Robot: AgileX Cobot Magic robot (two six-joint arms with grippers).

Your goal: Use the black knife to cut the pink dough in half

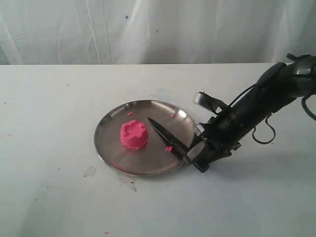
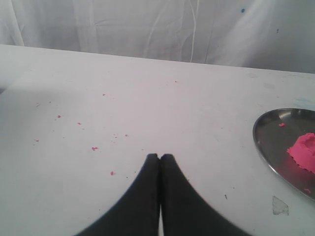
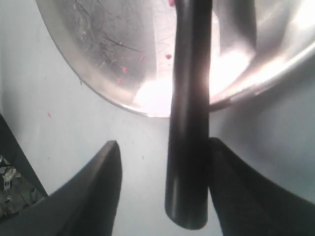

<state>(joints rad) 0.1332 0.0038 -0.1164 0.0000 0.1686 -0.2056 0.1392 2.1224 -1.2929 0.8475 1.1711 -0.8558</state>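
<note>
The pink dough (image 1: 134, 134), a single round mound with a dimpled top, sits left of centre on the round steel plate (image 1: 106, 148). The black knife (image 1: 165, 136) lies on the plate to the dough's right, apart from it, with its tip pointing to the back left and its handle over the front right rim. My right gripper (image 1: 192, 155) is at that rim. In the right wrist view it (image 3: 164, 143) stands open around the handle (image 3: 189, 147), which rests against one finger with a wide gap to the other. My left gripper (image 2: 160, 156) is shut and empty over bare table, with the dough (image 2: 304, 150) far off.
Small pink crumbs (image 1: 169, 148) lie on the plate beside the blade, and more (image 2: 94, 148) are scattered on the white table. A clear scrap (image 1: 90, 171) lies near the plate's front left. A white curtain hangs behind the table.
</note>
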